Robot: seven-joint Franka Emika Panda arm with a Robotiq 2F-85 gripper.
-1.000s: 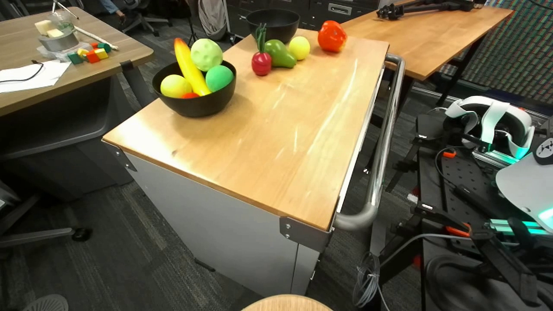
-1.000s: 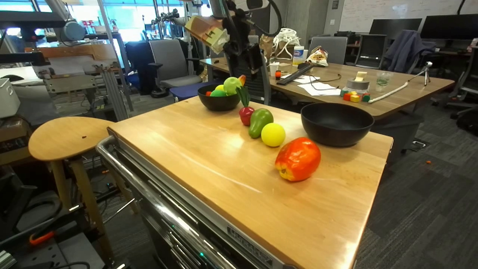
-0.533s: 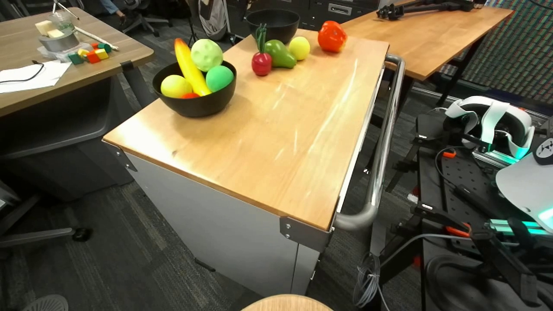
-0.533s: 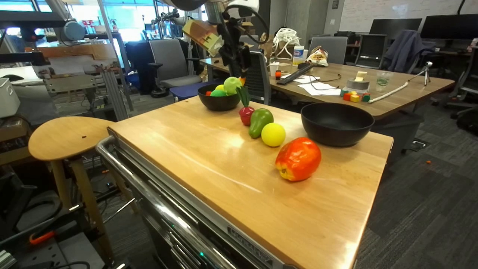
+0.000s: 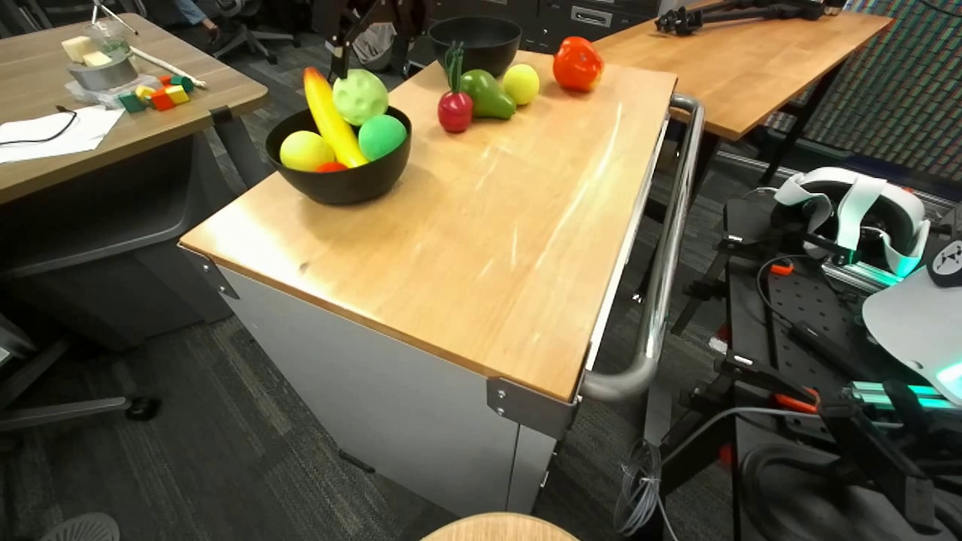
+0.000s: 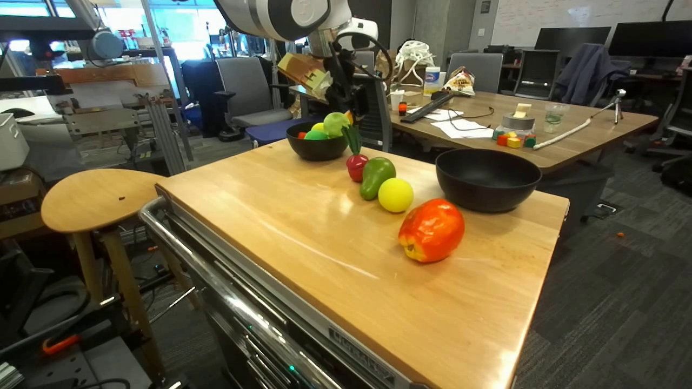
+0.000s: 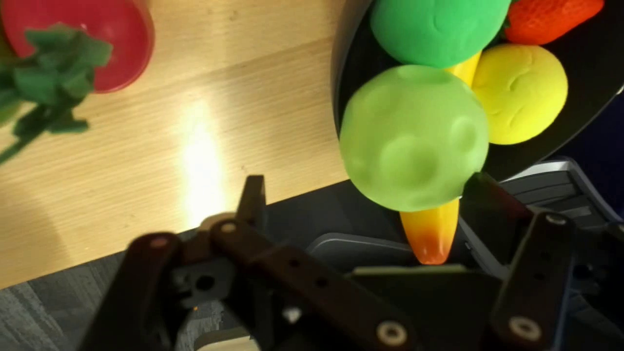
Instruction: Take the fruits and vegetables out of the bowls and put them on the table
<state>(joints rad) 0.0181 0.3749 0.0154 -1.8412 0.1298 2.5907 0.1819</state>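
Observation:
A black bowl (image 5: pixel 353 184) at one end of the table (image 5: pixel 481 248) holds a light green ball (image 7: pixel 414 141) on top, a banana (image 5: pixel 331 116), a green ball (image 5: pixel 382 137), a yellow ball (image 5: pixel 304 150) and a red strawberry (image 7: pixel 551 19). My gripper (image 7: pixel 366 184) is open above the bowl's far side. In the wrist view the light green ball and banana tip lie between the fingers; contact cannot be told. The second black bowl (image 6: pixel 486 183) looks empty. On the table lie a red radish (image 6: pixel 357 166), green avocado (image 6: pixel 378 175), yellow ball (image 6: pixel 396 194) and orange-red fruit (image 6: pixel 432 229).
A metal bar handle (image 5: pixel 669 248) runs along one table side. A round wooden stool (image 6: pixel 102 197) stands beside the table. A cluttered desk (image 6: pixel 589 127) with a chair (image 6: pixel 373 116) is behind the bowls. The radish stands near the filled bowl.
My gripper has come down toward the filled bowl and now shows at the top of an exterior view where it was out of frame. The fruits and bowls have not moved.

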